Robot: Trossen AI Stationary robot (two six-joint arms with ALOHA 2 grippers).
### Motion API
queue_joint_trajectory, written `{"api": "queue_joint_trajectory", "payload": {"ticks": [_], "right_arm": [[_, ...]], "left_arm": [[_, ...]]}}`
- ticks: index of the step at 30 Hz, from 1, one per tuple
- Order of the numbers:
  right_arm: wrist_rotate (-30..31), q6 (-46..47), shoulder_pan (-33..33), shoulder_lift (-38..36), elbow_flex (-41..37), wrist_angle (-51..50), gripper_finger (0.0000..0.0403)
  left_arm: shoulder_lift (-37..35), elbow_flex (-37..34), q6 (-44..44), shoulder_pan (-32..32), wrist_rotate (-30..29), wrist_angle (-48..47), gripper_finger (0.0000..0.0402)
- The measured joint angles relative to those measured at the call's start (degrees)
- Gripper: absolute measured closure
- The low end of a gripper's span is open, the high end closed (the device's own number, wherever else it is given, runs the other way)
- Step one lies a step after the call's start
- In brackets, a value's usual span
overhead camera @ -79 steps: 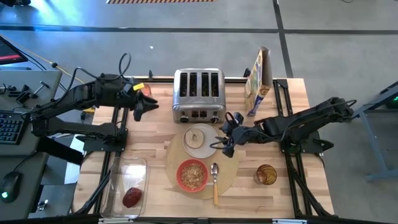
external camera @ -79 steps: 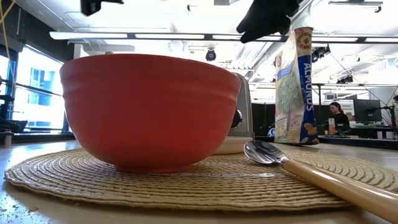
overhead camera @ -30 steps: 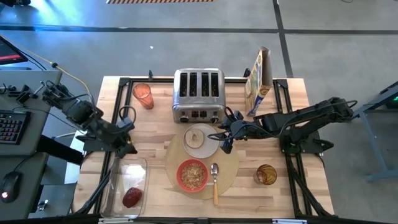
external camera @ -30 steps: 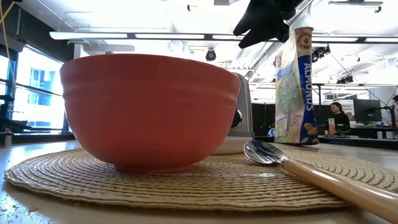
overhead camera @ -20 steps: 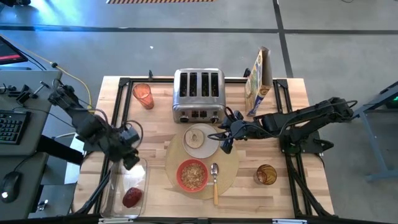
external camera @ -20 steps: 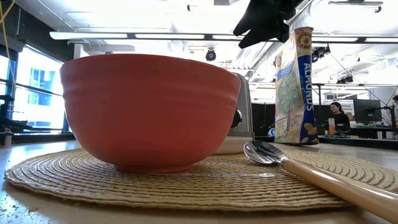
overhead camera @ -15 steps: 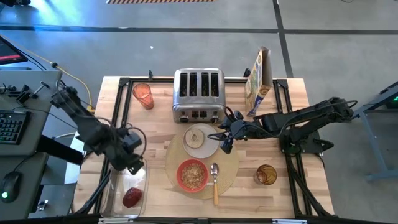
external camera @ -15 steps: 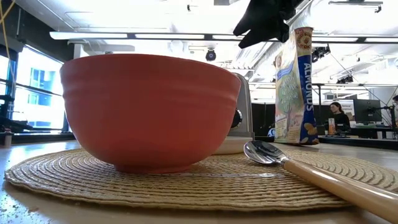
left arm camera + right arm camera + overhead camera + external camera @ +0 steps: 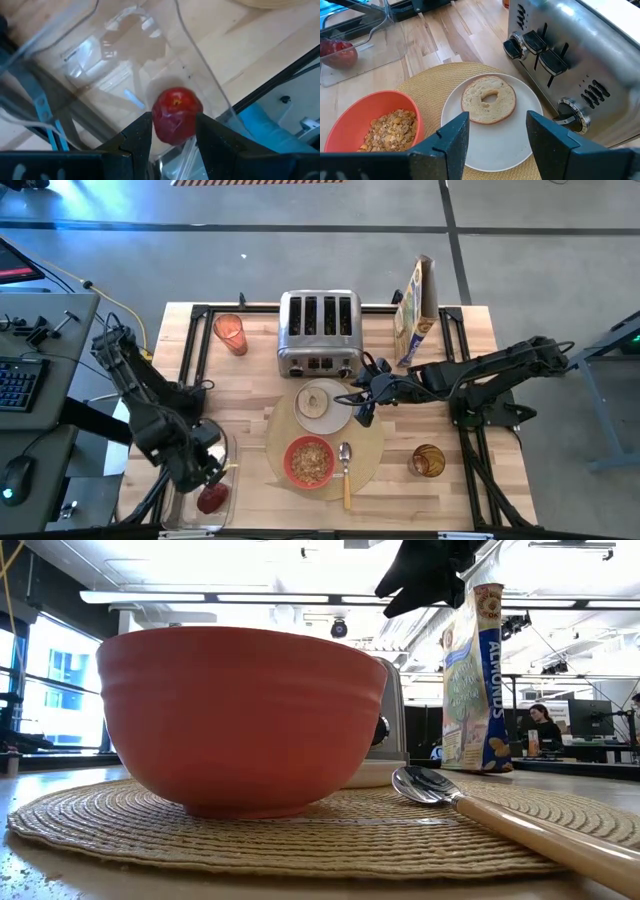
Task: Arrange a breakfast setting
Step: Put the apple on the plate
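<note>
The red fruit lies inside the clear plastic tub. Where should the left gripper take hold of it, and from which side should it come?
Probably from above, through the clear tub's open top, since its walls block any approach from the side. The dark red fruit is rounded, so grip across its widest middle. The left gripper hovers over it, open fingers flanking it.

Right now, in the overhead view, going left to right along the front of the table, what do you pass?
Clear plastic tub with the dark red fruit → red bowl → wooden-handled spoon → amber glass.
</note>
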Motion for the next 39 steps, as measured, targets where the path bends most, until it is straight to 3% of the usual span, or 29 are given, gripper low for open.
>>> {"api": "queue_joint_trajectory", "payload": {"ticks": [18,31,39], "right_arm": [[0.0,0.0,0.0,0.0,0.0,0.0,0.0226],[0.0,0.0,0.0,0.0,0.0,0.0,0.0226],[0.0,0.0,0.0,0.0,0.0,0.0,0.0226]], "left_arm": [[5.3,0.0,-11.0,-7.9,-4.0,7.3,0.0257],[11.3,0.0,-19.1,-11.0,-4.0,14.6,0.0117],[15.9,0.0,-22.7,-11.9,-3.9,16.2,0.007]]}}
